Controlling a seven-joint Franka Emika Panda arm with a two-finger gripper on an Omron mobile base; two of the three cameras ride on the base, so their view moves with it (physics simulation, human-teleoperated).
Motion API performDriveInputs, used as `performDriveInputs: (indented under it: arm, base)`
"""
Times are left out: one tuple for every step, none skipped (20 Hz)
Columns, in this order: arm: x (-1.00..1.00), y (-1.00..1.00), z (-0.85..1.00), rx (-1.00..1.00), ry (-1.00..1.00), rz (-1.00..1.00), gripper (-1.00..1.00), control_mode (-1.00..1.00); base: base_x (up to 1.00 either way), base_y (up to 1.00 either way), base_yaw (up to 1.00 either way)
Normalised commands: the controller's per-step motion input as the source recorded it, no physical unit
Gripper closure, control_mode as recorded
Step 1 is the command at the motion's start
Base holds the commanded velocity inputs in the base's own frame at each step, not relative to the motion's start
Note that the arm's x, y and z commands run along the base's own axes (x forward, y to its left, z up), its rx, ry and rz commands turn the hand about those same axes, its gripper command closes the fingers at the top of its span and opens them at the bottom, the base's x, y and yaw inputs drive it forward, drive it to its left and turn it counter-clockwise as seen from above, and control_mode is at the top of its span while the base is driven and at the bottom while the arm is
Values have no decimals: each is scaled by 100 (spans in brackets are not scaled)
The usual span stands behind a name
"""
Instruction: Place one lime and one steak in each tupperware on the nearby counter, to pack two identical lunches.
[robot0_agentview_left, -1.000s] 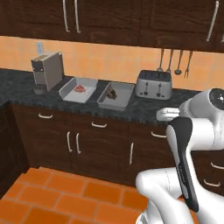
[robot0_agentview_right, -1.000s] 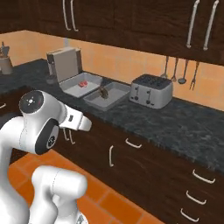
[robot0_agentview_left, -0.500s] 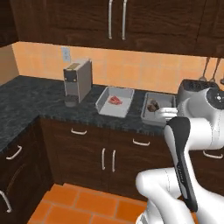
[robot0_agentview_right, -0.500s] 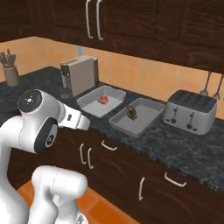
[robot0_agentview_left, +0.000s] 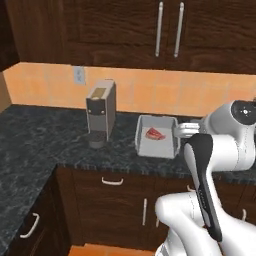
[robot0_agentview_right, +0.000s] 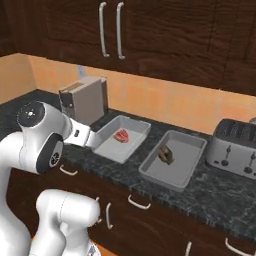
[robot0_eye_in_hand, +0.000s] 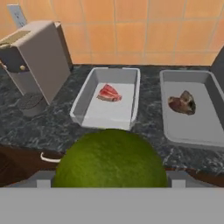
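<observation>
A green lime (robot0_eye_in_hand: 110, 159) sits large at the bottom of the hand view, with my gripper (robot0_eye_in_hand: 110, 180) shut on it; the fingertips are hidden behind it. Two grey tupperware trays stand side by side on the dark speckled counter (robot0_eye_in_hand: 48, 127). The left tupperware (robot0_eye_in_hand: 81, 103) (robot0_agentview_left: 156, 118) (robot0_agentview_right: 112, 152) holds a red steak (robot0_eye_in_hand: 109, 93) (robot0_agentview_left: 154, 134) (robot0_agentview_right: 120, 135). The right tupperware (robot0_eye_in_hand: 197, 127) (robot0_agentview_right: 165, 180) holds a brown steak (robot0_eye_in_hand: 182, 104) (robot0_agentview_right: 165, 155). My hand (robot0_agentview_left: 176, 131) (robot0_agentview_right: 95, 141) hovers at the counter's front edge, just before the left tupperware.
A grey coffee machine (robot0_agentview_left: 101, 112) (robot0_agentview_right: 85, 100) (robot0_eye_in_hand: 35, 61) stands left of the trays. A silver toaster (robot0_agentview_right: 237, 146) stands to their right. Dark wall cabinets (robot0_agentview_left: 165, 30) hang above, drawers with silver handles (robot0_agentview_left: 111, 181) sit below the counter.
The base has driven closer to the counter and leftward, so the whole scene shifted; trays and coffee machine now appear larger. The arm keeps its pose with the lime held.
</observation>
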Motion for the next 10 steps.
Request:
performDriveInputs:
  arm:
    - [0, 0, 0, 0, 0, 0, 100, 100]
    - [0, 0, 0, 0, 0, 0, 100, 100]
    - [0, 0, 0, 0, 0, 0, 100, 100]
    - [0, 0, 0, 0, 0, 0, 100, 100]
    - [0, 0, 0, 0, 0, 0, 100, 100]
    - [0, 0, 0, 0, 0, 0, 100, 100]
    - [0, 0, 0, 0, 0, 0, 100, 100]
    - [0, 0, 0, 0, 0, 0, 100, 100]
    - [0, 0, 0, 0, 0, 0, 100, 100]
    - [0, 0, 0, 0, 0, 0, 100, 100]
  base:
    - [54, 0, -32]
    - [51, 0, -31]
    - [48, 0, -31]
    - [48, 0, -31]
    - [47, 0, -30]
    - [44, 0, -29]
    - [41, 14, -28]
    - [37, 29, -27]
    - [37, 39, -26]
    - [32, 48, -25]
